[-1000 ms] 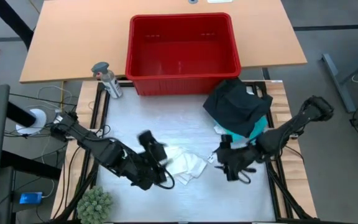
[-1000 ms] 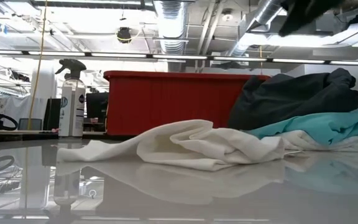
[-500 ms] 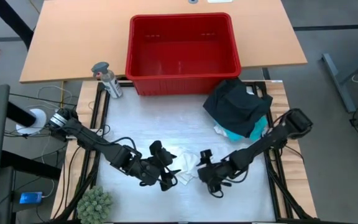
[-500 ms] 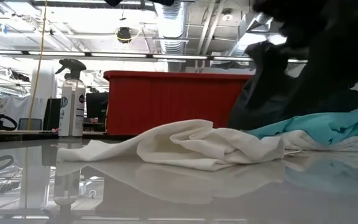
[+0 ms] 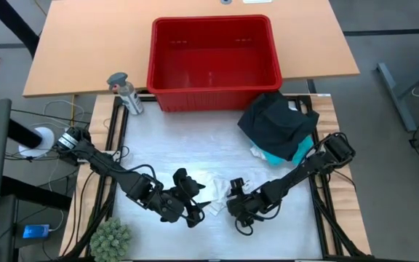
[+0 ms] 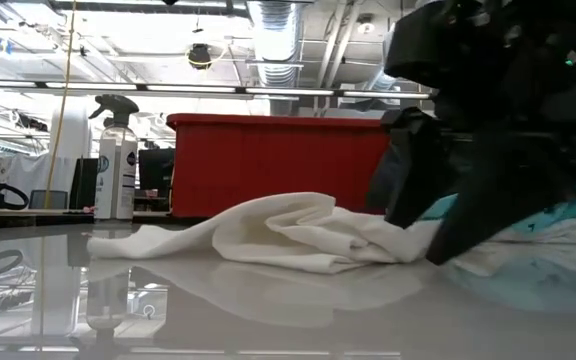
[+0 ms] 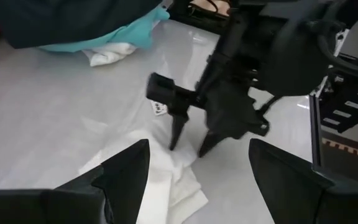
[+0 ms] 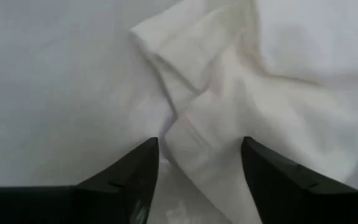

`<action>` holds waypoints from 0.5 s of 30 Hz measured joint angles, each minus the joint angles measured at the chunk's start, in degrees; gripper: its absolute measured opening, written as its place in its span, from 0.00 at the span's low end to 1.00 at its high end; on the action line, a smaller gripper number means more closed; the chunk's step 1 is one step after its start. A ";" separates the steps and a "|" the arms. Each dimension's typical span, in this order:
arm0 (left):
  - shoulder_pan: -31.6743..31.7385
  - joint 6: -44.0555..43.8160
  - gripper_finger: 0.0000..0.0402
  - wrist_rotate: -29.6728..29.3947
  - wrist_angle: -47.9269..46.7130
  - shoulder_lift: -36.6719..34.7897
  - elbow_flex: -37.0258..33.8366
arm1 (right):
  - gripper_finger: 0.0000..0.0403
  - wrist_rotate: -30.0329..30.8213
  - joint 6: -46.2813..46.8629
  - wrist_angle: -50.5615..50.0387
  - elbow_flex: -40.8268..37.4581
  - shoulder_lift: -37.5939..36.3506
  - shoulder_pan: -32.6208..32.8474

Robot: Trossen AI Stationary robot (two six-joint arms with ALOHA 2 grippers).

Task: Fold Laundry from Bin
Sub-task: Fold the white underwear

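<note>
Both arms at the small white garment [image 5: 213, 191] crumpled on the worktop [image 5: 195, 145]. The right end effector [image 5: 233, 198] points down with its fingertips [image 7: 178, 138] spread apart, touching the cloth's edge and straddling a fold; nothing is clamped between them. The left end effector [image 5: 191, 200] is raised just across the cloth from the right one, fingers [image 7: 129, 171] wide apart and holding nothing. Beyond the right end effector, near its arm, lies the pile of black clothing [image 5: 276, 124] over a turquoise shirt [image 5: 297, 153]. The red bin [image 5: 213, 62] stands farther off past both, with a spray bottle [image 5: 124, 92] beside it.
</note>
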 joint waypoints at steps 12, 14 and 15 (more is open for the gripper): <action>-0.56 -0.98 0.65 -0.14 0.66 0.00 0.00 | 0.09 0.57 5.10 -3.51 1.11 -0.54 -2.61; -0.73 -1.49 0.65 -0.12 0.72 -0.16 0.00 | 0.06 0.19 5.72 -6.82 3.23 -1.53 -2.54; -0.89 -1.52 0.65 -0.12 0.78 -0.29 0.00 | 0.06 0.14 6.52 -8.87 4.49 -2.15 -2.53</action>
